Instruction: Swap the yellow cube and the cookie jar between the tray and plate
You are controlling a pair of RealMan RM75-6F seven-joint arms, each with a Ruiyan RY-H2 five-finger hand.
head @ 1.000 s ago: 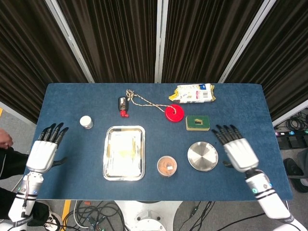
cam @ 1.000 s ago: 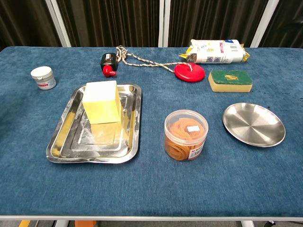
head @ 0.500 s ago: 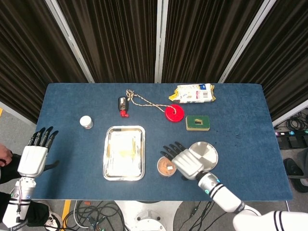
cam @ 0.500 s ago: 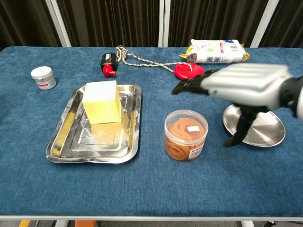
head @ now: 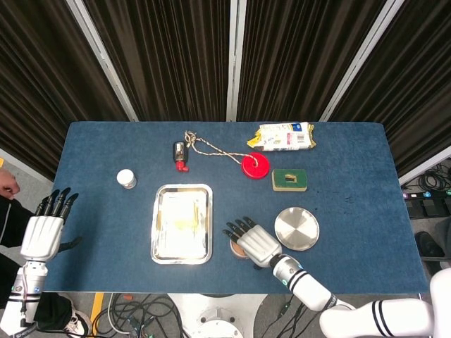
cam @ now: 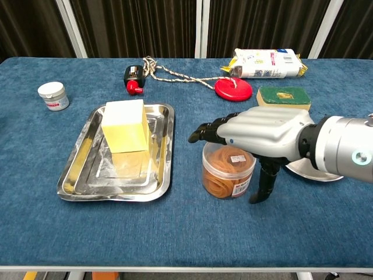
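The yellow cube (cam: 125,125) stands in the steel tray (cam: 165,177) at the left centre; from the head view the yellow cube (head: 180,214) shows pale inside the tray (head: 158,224). The clear cookie jar (cam: 226,172) sits on the cloth between the tray and the round steel plate (head: 297,228). My right hand (cam: 261,132) hovers over the jar with fingers stretched flat to the left and thumb hanging down by the jar's right side, holding nothing. In the head view the right hand (head: 253,242) covers most of the jar (head: 235,248). My left hand (head: 43,230) is open beside the table's left edge.
A small white jar (cam: 53,95) stands at the far left. Along the back lie a black and red item (cam: 133,77), a rope tied to a red disc (cam: 233,89), a green sponge (cam: 283,98) and a snack packet (cam: 267,63).
My right hand has swept left from beside the plate to over the cookie jar. My left hand has drawn back off the table's left edge.
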